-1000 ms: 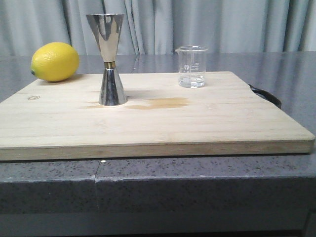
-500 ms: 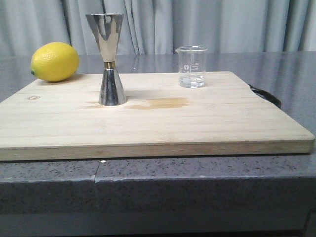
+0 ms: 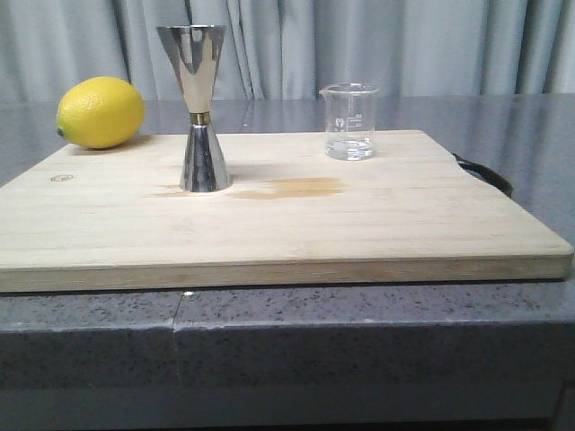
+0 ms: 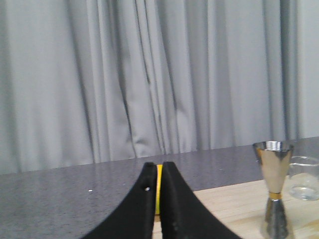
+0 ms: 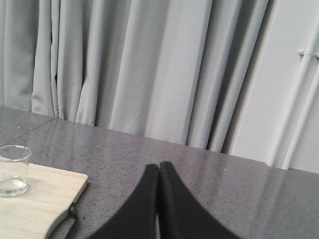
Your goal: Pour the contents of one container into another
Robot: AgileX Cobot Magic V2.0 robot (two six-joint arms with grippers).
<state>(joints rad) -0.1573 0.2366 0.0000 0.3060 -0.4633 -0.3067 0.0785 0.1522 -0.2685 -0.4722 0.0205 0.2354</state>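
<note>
Grey surface (image 3: 521,117) carrying a board (image 3: 359,224): beaker (image 3: 349,121) upright toward its right, jigger (image 3: 199,108) upright toward its left. Right hand (image 5: 159,167), clenched and empty, lies nearer the beaker; left hand (image 4: 156,172) nearly closed, empty.

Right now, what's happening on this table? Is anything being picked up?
Nothing is held yet. A glass beaker with a little clear liquid and a steel jigger stand apart on a wooden board, a lemon at its far left corner. Both the left gripper and right gripper are shut, empty, back from the board.
</note>
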